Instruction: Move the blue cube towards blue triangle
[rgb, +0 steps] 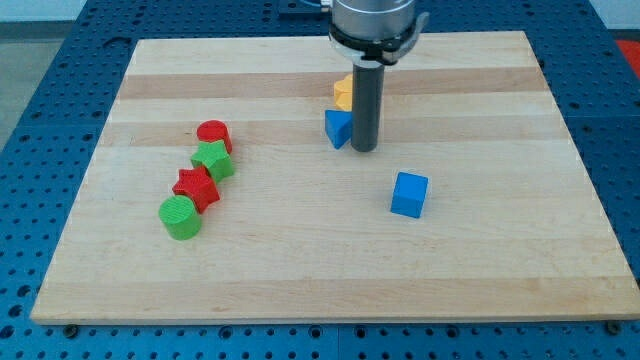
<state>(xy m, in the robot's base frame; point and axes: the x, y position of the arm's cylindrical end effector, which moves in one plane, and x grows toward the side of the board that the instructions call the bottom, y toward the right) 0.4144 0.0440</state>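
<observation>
The blue cube (409, 194) sits on the wooden board right of centre. The blue triangle (337, 128) lies up and to the left of it, near the board's middle top, partly hidden by my rod. My tip (364, 150) rests on the board just right of the blue triangle, close to or touching it, and up-left of the blue cube with a clear gap between them.
A yellow block (343, 93) sits just above the blue triangle, partly behind the rod. At the view's left stand a red cylinder (214, 134), a green star (214, 158), a red star (195, 187) and a green cylinder (181, 216) in a diagonal row.
</observation>
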